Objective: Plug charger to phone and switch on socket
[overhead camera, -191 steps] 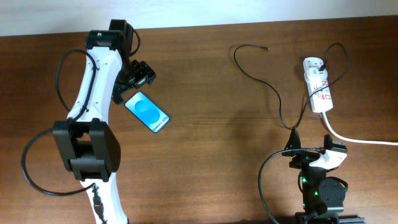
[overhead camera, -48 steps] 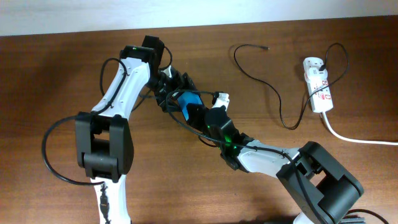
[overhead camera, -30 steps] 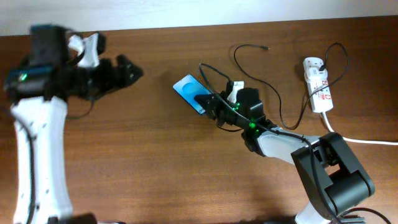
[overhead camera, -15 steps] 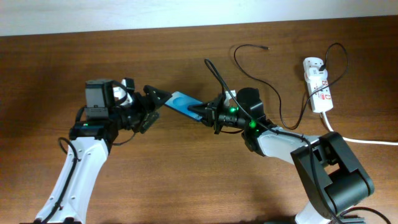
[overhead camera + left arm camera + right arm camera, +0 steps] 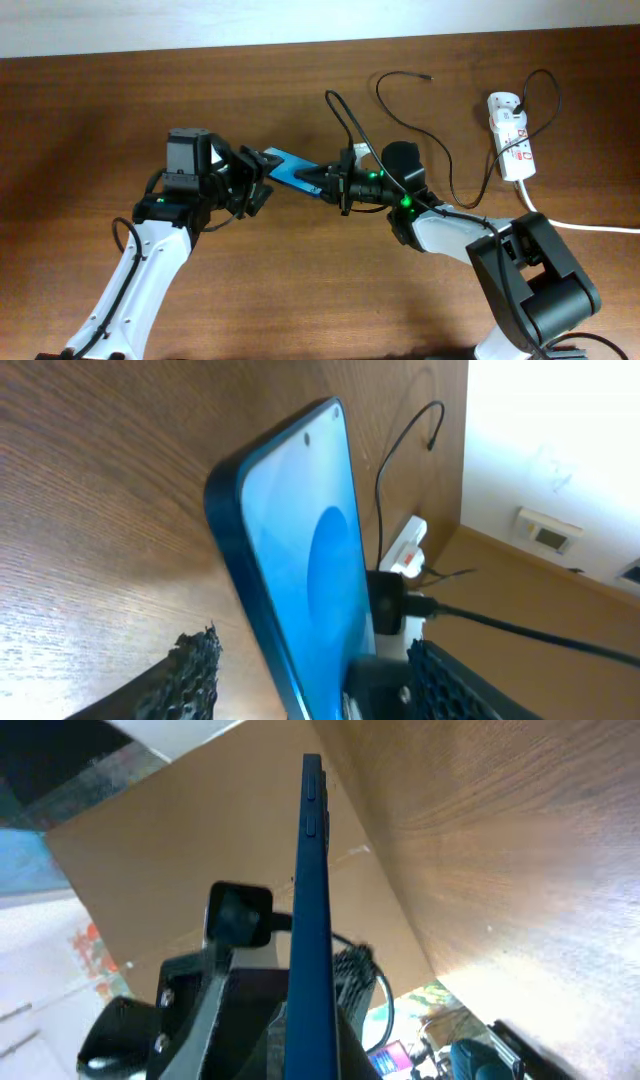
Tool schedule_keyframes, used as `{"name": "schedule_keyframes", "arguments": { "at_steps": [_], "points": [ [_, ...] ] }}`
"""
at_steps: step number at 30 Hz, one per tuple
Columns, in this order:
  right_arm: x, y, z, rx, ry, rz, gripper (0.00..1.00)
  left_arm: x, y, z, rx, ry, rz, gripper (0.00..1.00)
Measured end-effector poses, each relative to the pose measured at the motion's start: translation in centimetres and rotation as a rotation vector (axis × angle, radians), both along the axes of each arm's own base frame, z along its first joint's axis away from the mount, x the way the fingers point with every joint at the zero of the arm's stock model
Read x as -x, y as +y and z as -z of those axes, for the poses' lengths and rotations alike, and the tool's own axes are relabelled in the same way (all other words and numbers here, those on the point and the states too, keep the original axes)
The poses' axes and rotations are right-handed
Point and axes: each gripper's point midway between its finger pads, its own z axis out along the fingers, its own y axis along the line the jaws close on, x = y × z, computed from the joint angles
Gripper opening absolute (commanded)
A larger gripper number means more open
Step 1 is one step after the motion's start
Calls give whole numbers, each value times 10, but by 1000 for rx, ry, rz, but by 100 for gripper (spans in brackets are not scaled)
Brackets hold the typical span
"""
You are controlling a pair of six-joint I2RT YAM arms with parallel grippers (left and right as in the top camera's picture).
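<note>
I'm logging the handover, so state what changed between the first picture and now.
The phone moved from lying at the left to raised near the centre. The right hand, earlier parked at its base, reached and now grips one end. The left hand swung away and came back, open, around the other end. The charger and socket stayed put.

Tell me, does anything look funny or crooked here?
Yes. The phone is off the table, tipped on edge in the air. The right gripper clamps one end; the left gripper straddles the other. The charger cable's free end lies loose, not plugged into the phone.
</note>
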Motion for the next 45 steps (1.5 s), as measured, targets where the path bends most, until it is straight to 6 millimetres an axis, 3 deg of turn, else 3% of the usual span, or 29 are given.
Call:
{"name": "schedule_keyframes", "arguments": {
  "at_steps": [1,7,13,17,21,27,30,33,35,37,38,39,42,44,45],
  "points": [
    [3,4,-2,-6,-9,-13,4,-1,1,1,-8,-1,-7,41],
    [13,18,-6,-17,-9,-34,4,-2,8,8,-47,16,-49,35],
    [10,18,-6,-30,43,-10,4,-3,6,9,-27,43,-93,18],
    [8,17,-6,-44,92,6,4,-5,5,6,21,83,-151,13],
    [8,17,-7,-50,109,11,4,-6,4,5,44,98,-172,0],
    [8,17,-7,-52,113,12,12,-6,4,5,54,107,-178,0],
    [6,17,-7,-49,97,18,25,-8,2,3,64,89,-173,0],
    [8,17,-6,-40,88,11,52,-10,1,1,66,75,-165,0],
    [10,19,-5,-39,85,-3,61,-11,2,0,40,39,-139,0],
    [12,20,-5,-33,74,-11,78,-11,3,0,17,13,-115,0],
    [13,21,-5,-26,50,-17,92,-12,4,0,3,-4,-98,0],
    [14,22,-2,-8,20,-23,99,-12,6,-1,-8,-26,-73,0],
    [4,17,17,104,-102,29,98,-15,18,-3,-35,-86,-25,0],
    [-11,1,54,308,-169,116,99,-13,22,-4,-41,-117,32,0],
    [-16,-5,62,369,-199,139,99,-8,24,-2,-41,-110,56,0]
  ]
}}
